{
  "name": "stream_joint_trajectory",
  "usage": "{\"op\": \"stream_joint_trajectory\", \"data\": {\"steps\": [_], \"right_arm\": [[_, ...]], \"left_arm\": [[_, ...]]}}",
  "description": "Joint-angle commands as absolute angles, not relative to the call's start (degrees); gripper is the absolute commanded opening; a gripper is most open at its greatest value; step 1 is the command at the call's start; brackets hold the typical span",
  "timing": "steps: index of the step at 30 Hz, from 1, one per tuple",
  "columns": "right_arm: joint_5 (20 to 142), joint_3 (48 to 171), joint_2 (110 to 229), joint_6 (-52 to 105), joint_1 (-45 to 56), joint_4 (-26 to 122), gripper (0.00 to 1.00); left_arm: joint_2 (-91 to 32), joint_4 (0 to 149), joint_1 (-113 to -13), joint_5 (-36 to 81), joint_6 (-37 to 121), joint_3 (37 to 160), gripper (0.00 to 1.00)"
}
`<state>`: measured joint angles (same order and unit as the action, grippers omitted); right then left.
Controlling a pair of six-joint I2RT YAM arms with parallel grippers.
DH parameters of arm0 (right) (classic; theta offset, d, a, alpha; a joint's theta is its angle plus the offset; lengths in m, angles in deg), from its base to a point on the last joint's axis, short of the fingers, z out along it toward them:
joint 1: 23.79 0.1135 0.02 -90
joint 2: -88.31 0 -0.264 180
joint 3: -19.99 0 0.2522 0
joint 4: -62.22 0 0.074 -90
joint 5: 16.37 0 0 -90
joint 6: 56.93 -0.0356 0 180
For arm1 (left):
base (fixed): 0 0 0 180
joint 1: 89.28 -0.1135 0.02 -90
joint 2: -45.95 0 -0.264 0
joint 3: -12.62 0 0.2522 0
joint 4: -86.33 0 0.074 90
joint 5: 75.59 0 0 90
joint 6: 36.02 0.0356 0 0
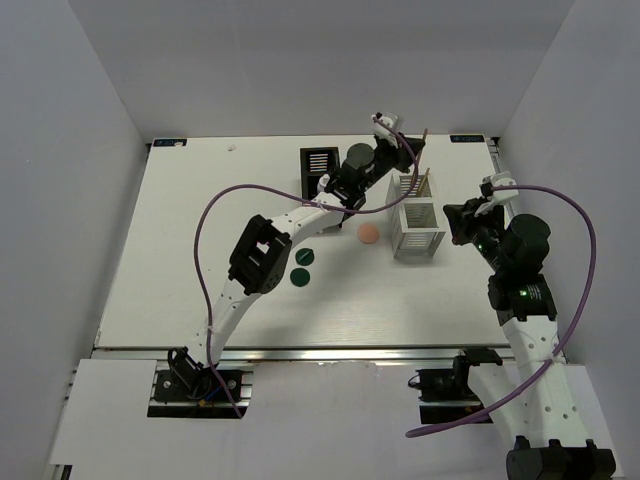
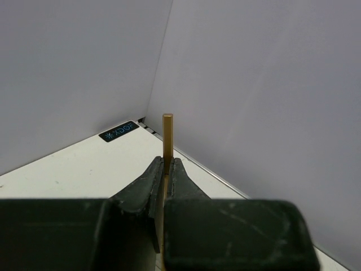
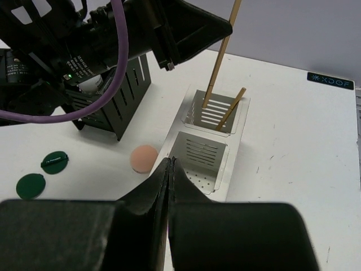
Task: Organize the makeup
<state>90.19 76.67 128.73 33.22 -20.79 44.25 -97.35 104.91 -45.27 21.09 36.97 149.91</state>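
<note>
My left gripper (image 2: 167, 161) is shut on a tan stick (image 2: 167, 134) and holds it upright over the far back of the table. In the right wrist view that stick (image 3: 221, 53) reaches down into the far compartment of the white slotted organizer (image 3: 241, 148), where a second tan stick (image 3: 232, 108) leans. A peach puff (image 3: 144, 158) lies left of the organizer. Two dark green discs (image 3: 54, 162) (image 3: 30, 185) lie further left. My right gripper (image 3: 170, 165) is shut and empty, to the right of the organizer's near compartment. The pencil-like tubes are in view.
The black slotted organizer (image 3: 123, 95) stands left of the white one, under my left arm (image 1: 262, 250), with something white inside. The walls close in behind and to the right. The purple cable (image 1: 215, 215) arcs over the table's middle.
</note>
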Motion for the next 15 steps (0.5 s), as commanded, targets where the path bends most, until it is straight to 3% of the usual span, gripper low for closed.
{"op": "stream_joint_trajectory", "data": {"steps": [1, 5, 15], "right_arm": [[89.28, 76.29, 127.94, 31.84, -21.07, 46.44, 0.0], [89.27, 76.21, 128.12, 32.11, -21.07, 46.7, 0.0], [90.77, 76.03, 129.17, 32.72, -21.07, 47.23, 0.0]], "left_arm": [[-97.31, 103.86, -44.99, 20.74, 38.43, 151.37, 0.0], [-97.13, 102.71, -44.99, 22.41, 38.43, 149.26, 0.04], [-95.02, 103.59, -44.9, 23.2, 38.78, 146.88, 0.47]]}}
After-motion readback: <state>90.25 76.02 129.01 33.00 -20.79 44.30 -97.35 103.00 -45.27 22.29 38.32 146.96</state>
